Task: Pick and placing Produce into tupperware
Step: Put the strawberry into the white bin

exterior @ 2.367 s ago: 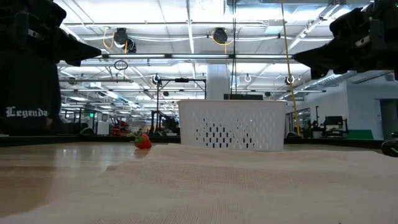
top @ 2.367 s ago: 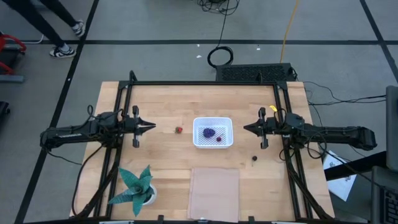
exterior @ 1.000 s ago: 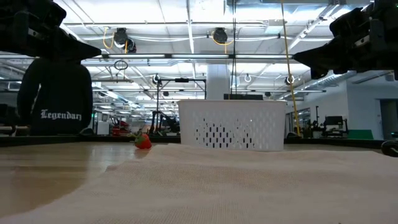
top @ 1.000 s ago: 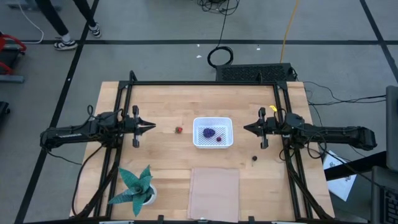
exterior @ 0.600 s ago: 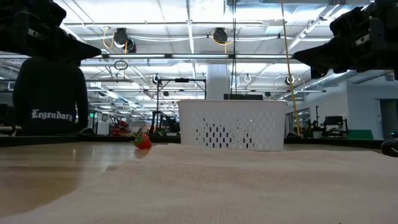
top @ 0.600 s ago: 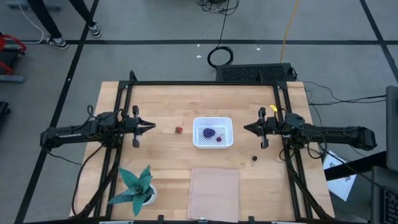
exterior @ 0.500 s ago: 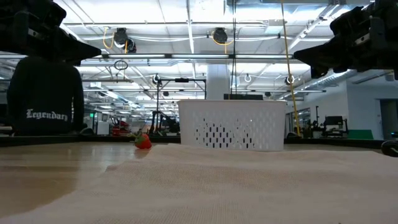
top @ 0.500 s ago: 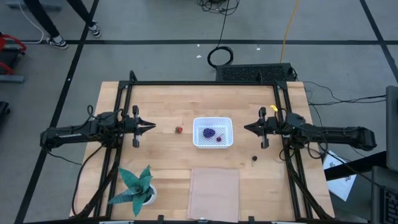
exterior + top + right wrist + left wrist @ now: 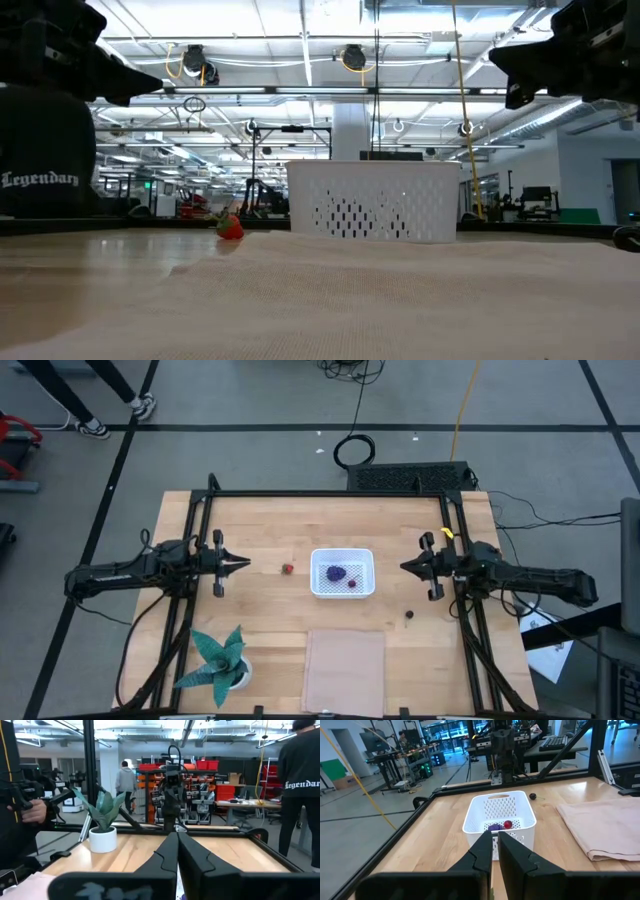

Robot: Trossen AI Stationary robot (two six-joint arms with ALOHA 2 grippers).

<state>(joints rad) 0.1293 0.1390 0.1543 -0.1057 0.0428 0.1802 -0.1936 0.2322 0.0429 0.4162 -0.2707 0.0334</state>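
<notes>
My right hand (image 9: pixel 404 567), closed and empty, hung in the air to the right of the tupperware (image 9: pixel 342 572); my left hand (image 9: pixel 246 563), closed, waited.

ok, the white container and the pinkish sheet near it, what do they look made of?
White container: looks like hard moulded plastic, matte, with rows of perforations in its walls and bottom. Pinkish sheet: probably thin cloth, since it lies limp with soft folded edges in the left wrist view; could be another soft material.

Wood table (image 9: pixel 270 520), white perforated plastic tupperware (image 9: pixel 322 586)
</notes>
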